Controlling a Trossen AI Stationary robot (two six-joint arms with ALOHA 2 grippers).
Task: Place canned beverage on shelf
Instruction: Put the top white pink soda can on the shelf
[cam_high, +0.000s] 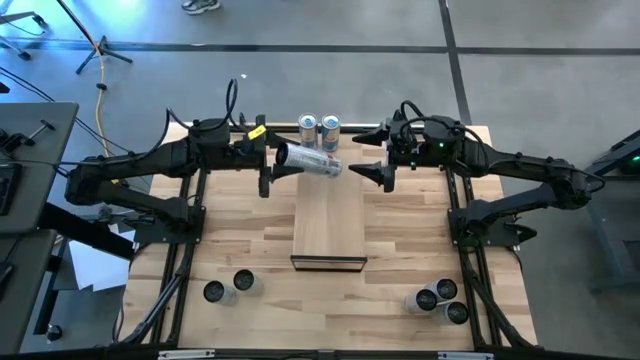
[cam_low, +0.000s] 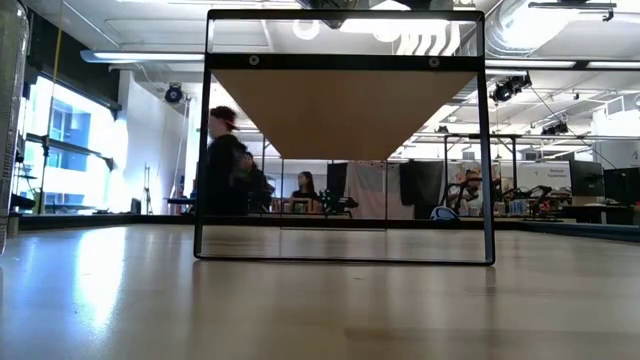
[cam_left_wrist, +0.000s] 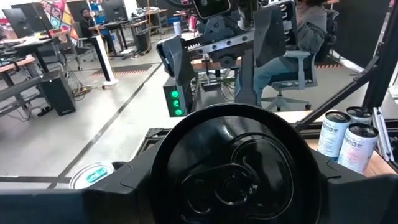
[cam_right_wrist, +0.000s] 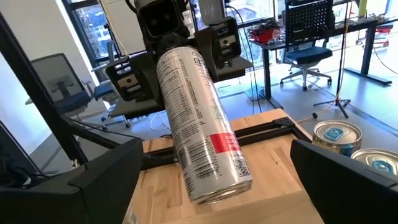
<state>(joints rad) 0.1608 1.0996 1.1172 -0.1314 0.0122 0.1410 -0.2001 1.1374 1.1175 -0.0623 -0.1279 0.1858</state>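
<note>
- The left gripper (cam_high: 268, 160) holds a tall silver canned beverage (cam_high: 309, 161) by one end, fingers clamped around it, so the can lies nearly horizontal and sticks out to the right.
- The can hangs in the air above the far end of the shelf (cam_high: 328, 226), clear of the wood; whether any part touches cannot be told from the high view, though the right wrist view shows it well off the surface.
- In the right wrist view the can (cam_right_wrist: 200, 134) points its free end toward the camera, a red patch and barcode on its label, between that arm's own dark fingers.
- The right gripper (cam_high: 385, 159) waits just beside the can's free end, fingers spread wide and gripping nothing, not touching the can.
- In the left wrist view the can's dark base (cam_left_wrist: 235, 165) fills the middle, held between the left fingers (cam_left_wrist: 74, 202).
- Two cans (cam_high: 319, 129) stand upright on the far end of the shelf.
- Two more cans (cam_high: 230, 287) sit at the near left of the tabletop (cam_high: 240, 240), and three cans (cam_high: 440, 299) at the near right.
- The low view shows the shelf's underside (cam_low: 340, 110) on its dark frame (cam_low: 488, 150), with a person (cam_low: 228, 170) in the room behind.
</note>
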